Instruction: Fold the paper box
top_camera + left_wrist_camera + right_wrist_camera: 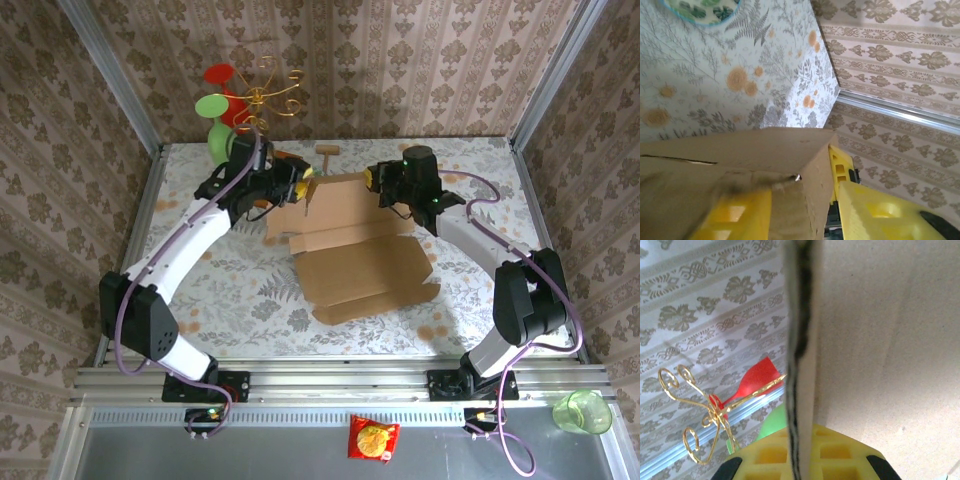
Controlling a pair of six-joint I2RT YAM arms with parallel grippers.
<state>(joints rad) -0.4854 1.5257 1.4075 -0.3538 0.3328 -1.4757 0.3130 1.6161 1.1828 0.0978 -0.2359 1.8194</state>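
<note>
The paper box (360, 265) is a tan cardboard sheet lying partly folded mid-table, its back panel raised. My left gripper (298, 188) is at the box's back left corner. In the left wrist view its yellow fingers (737, 215) stand apart around a raised corner flap of the paper box (740, 150), and a gap shows between the flap and the right finger, so the left gripper (800, 200) is open. My right gripper (375, 180) is at the back right. It (800, 450) is shut on the thin edge of a cardboard panel (880, 340).
A gold wire stand (268, 90) with red (220, 75) and green (212, 105) pieces stands at the back left. A small wooden piece (327, 150) lies behind the box. Patterned walls close in three sides. Off the table sit a green cup (583, 410) and a red packet (373, 437).
</note>
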